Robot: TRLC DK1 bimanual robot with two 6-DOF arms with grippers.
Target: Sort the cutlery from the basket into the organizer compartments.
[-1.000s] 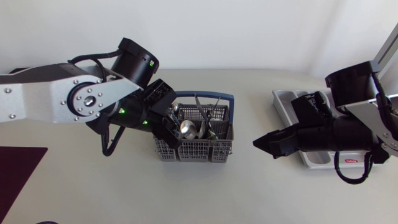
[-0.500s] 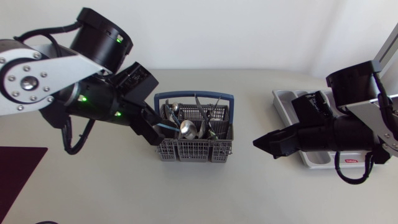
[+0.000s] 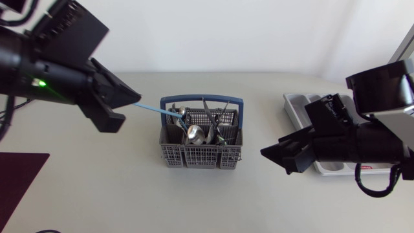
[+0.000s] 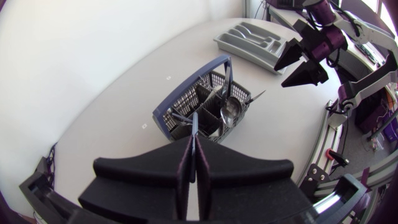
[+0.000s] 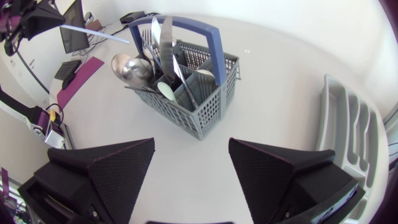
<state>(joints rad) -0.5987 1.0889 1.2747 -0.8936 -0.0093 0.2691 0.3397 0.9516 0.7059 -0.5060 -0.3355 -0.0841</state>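
Note:
A grey cutlery basket with a blue handle stands mid-table, holding spoons, forks and knives. My left gripper hangs up and to the left of it, shut on a light blue handled utensil whose far end still reaches the basket's left rim. In the left wrist view the thin blue handle is pinched between the closed fingers, above the basket. My right gripper stands open to the right of the basket, empty; its wrist view faces the basket. The grey organizer lies at the right, partly under my right arm.
A dark maroon mat lies at the table's front left corner. In the right wrist view the organizer sits beside the right gripper. Bare tabletop stretches between basket and organizer.
My left arm has risen and drawn back to the left, pulling the blue handled utensil up out of the basket. My right gripper has shifted only slightly.

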